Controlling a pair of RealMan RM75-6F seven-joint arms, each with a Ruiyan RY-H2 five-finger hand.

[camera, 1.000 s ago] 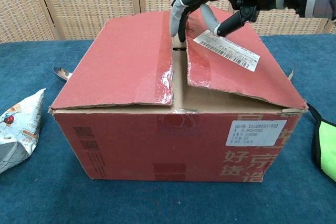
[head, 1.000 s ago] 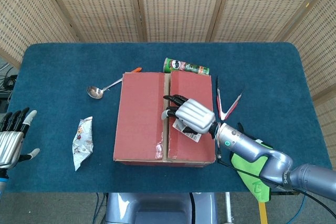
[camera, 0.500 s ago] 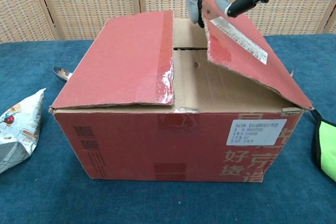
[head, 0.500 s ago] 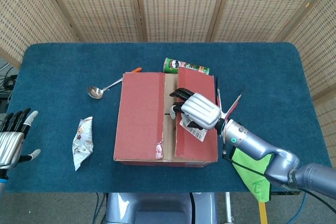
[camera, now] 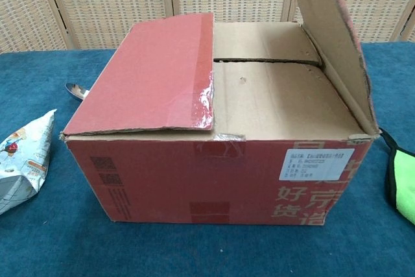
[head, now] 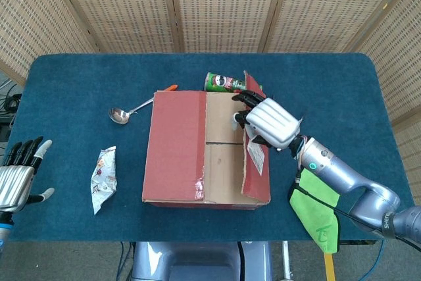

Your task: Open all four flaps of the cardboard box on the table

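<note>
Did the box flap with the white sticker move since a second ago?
Yes. The right hand has swung the right flap up and outward, away from the flat left flap. It now stands nearly upright at the cardboard box's right edge.

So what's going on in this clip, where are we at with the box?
The right hand grips the edge of the right flap of the cardboard box and holds it roughly upright, exposing two plain inner flaps that lie flat and closed. The left flap is down too, so one of four is open. The left hand hovers by the table's left edge, holding nothing, fingers apart. A spoon, snack bag and chips can lie around the box.
</note>
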